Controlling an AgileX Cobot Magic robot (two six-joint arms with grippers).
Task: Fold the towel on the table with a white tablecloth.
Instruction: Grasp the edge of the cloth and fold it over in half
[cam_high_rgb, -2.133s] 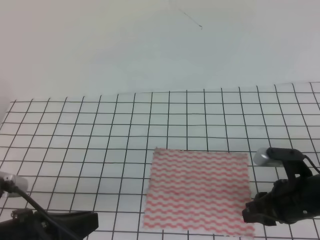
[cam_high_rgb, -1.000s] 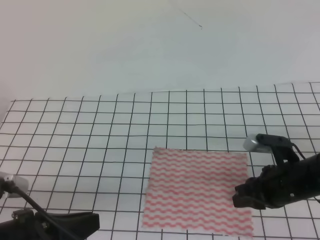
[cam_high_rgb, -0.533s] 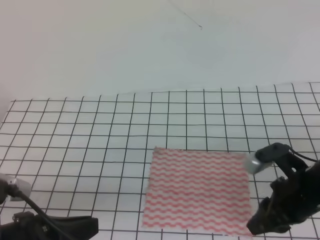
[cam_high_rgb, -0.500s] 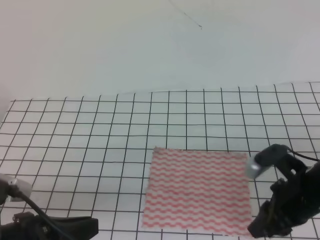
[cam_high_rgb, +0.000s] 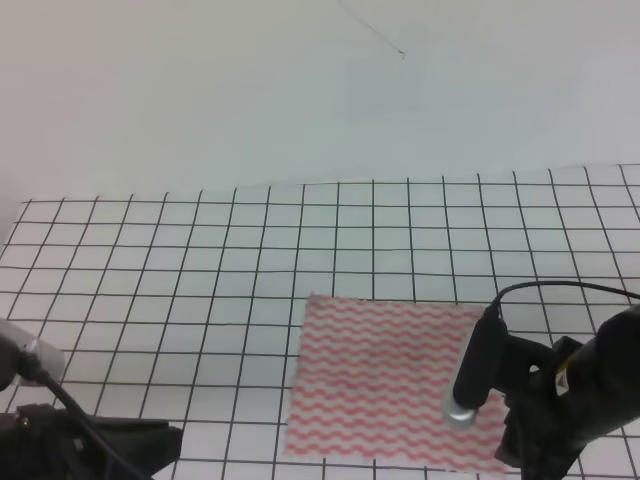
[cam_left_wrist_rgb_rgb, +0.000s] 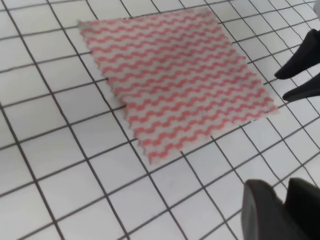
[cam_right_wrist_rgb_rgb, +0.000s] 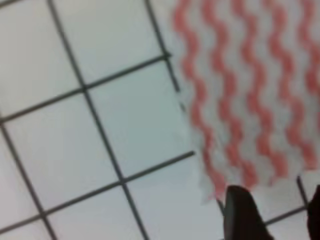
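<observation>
The towel (cam_high_rgb: 385, 375), pink-red and white wavy stripes, lies flat on the grid-printed tablecloth (cam_high_rgb: 200, 260) that covers the table. My right gripper (cam_high_rgb: 515, 455) points down at the towel's near right corner. In the left wrist view the right gripper (cam_left_wrist_rgb_rgb: 280, 88) has its fingers spread beside that corner of the towel (cam_left_wrist_rgb_rgb: 175, 85). The right wrist view shows one fingertip (cam_right_wrist_rgb_rgb: 240, 215) just below the towel's corner (cam_right_wrist_rgb_rgb: 215, 182), with nothing pinched. My left gripper (cam_left_wrist_rgb_rgb: 285, 210) hovers low at the near left, off the towel, fingers together.
A plain white wall (cam_high_rgb: 300, 90) rises behind the table's far edge. The left arm's dark body (cam_high_rgb: 90, 445) lies along the near left edge. Bare gridded cloth surrounds the towel on the left and the far side.
The right arm tipped its wrist downward and lowered the gripper onto the towel's near right corner. The towel has not moved. The left arm barely shifted.
</observation>
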